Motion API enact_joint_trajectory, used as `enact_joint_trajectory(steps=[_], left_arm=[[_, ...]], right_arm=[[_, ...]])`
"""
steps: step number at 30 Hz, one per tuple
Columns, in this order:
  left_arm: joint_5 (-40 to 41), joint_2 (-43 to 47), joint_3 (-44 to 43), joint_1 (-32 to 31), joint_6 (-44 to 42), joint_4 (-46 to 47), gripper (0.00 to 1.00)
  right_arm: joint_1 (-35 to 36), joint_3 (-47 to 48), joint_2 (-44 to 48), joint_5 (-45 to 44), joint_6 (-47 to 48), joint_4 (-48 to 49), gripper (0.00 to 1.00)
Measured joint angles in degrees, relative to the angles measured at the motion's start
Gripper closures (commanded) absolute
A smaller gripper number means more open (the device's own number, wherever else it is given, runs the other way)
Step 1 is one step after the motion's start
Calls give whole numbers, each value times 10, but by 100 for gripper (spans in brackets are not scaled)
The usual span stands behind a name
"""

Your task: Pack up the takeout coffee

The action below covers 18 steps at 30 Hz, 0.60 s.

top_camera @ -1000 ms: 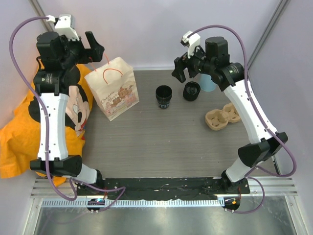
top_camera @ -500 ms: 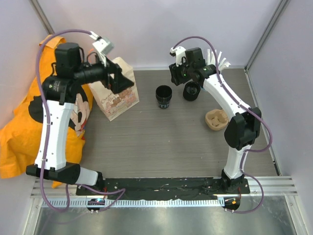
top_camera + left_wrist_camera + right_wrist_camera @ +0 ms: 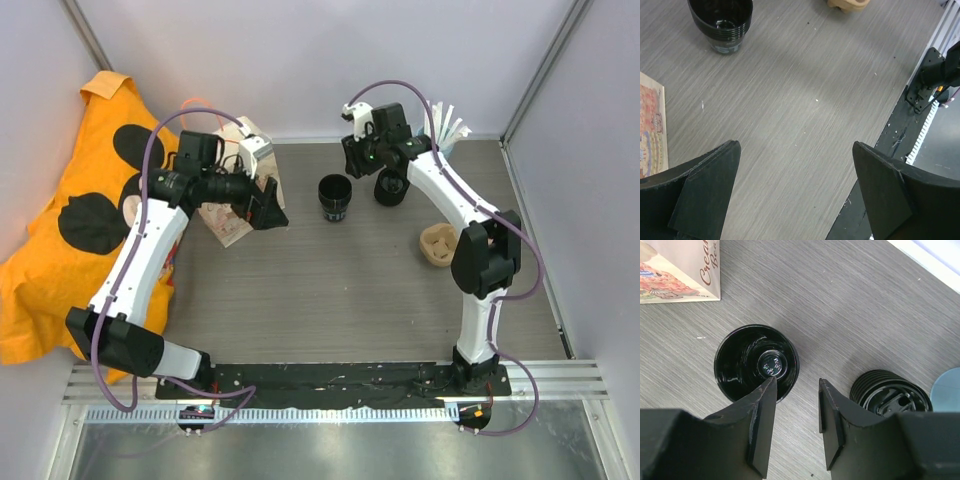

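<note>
Black fingers (image 3: 760, 420) of the right hand (image 3: 796, 382) stand half apart and grasp nothing: one is over the mouth of the takeout coffee (image 3: 740, 357), the other just outside its rim, and neither visibly touches it. This cup stands upright on the grey bench (image 3: 850, 300), directly under the hand. Just to the hand's right is a stack of black lids, and beyond that a light blue cup (image 3: 947, 385). Ahead and to the left of the hand is the paper bag (image 3: 675, 270). The left hand (image 3: 794, 146) is released, its fingers wide apart above the bench, holding nothing.
</note>
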State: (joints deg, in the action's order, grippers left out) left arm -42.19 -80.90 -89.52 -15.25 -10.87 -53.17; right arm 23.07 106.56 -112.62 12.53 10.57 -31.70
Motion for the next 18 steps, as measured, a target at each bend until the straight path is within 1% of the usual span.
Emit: enact_joint_trajectory(steps=[8, 14, 18], left_arm=[[11, 0, 27, 0, 3, 29, 0], [12, 0, 29, 0, 7, 41, 0], [13, 0, 31, 0, 14, 46, 0]], right_arm=[[0, 0, -37, 9, 1, 4, 61], [2, -5, -39, 16, 2, 10, 64], [3, -11, -39, 16, 3, 16, 64]])
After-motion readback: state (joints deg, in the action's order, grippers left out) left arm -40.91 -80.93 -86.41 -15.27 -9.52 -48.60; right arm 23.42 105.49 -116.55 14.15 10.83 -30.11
